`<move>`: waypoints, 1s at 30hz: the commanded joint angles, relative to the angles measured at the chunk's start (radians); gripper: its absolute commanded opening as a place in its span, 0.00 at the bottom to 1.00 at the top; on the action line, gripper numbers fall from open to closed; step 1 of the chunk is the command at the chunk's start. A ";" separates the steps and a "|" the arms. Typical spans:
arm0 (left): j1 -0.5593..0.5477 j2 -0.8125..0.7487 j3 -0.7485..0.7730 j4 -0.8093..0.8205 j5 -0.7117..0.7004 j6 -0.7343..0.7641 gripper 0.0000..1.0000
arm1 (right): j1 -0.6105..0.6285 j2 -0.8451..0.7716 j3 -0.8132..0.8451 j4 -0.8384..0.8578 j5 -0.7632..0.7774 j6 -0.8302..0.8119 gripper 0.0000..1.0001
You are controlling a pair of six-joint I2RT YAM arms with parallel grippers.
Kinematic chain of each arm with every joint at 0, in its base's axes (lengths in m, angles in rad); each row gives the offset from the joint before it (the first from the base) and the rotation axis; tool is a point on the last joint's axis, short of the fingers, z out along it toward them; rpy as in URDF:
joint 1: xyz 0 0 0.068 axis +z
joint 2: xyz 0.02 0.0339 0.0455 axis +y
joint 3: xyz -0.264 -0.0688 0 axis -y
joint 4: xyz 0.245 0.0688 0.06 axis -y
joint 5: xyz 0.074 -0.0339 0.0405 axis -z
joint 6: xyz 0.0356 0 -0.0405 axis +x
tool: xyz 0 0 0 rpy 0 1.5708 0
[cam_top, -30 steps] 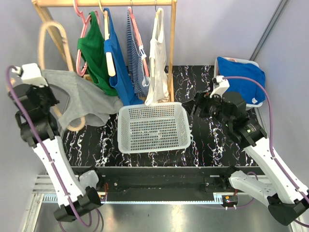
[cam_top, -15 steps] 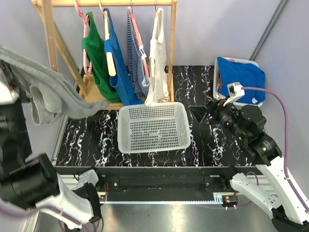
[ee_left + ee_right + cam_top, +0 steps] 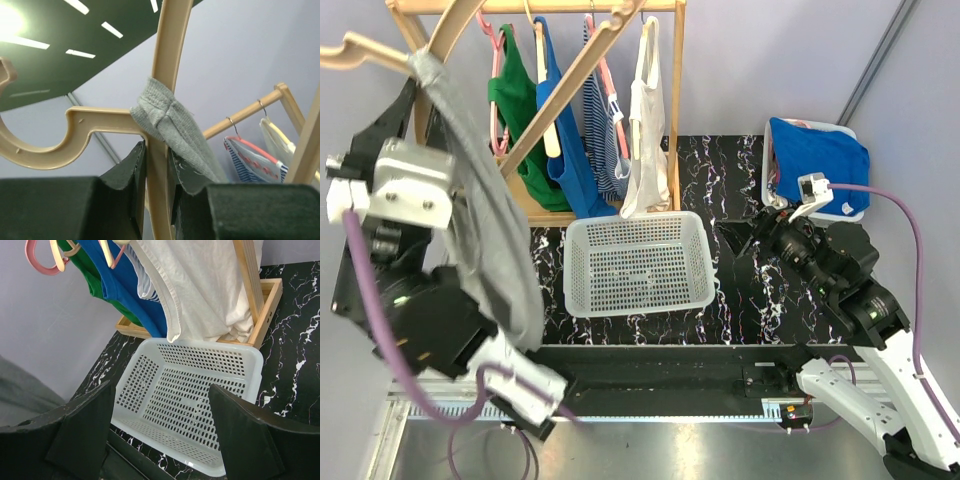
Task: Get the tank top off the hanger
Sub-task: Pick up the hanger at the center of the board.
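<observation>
The tan plastic hanger is raised high at the left, close to the top camera. The grey tank top hangs from it in a long drape. In the left wrist view my left gripper is shut on the hanger stem. One strap of the tank top is bunched round the hanger just above the jaws. My right gripper hovers right of the basket, open and holding nothing. Its wrist view shows the right gripper looking down at the basket.
A white perforated basket sits mid-table, also the basket in the right wrist view. Behind it a wooden rack carries green, blue, striped and white garments. A bin with blue cloth stands at the back right.
My left arm has swung up towards the camera, carrying the hanger and grey tank top from low at the left to high overhead. The right arm has drawn back slightly to the right.
</observation>
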 commanded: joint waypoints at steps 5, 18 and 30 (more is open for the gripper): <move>0.335 0.196 0.275 0.707 -0.052 -0.816 0.01 | 0.009 -0.028 0.017 0.012 0.043 -0.007 0.85; 0.592 0.101 0.213 0.811 -0.333 -1.075 0.00 | 0.008 -0.029 -0.018 0.041 0.040 -0.015 0.87; 0.784 0.051 0.205 0.848 -0.471 -1.244 0.00 | 0.008 -0.009 -0.073 0.283 -0.124 -0.022 1.00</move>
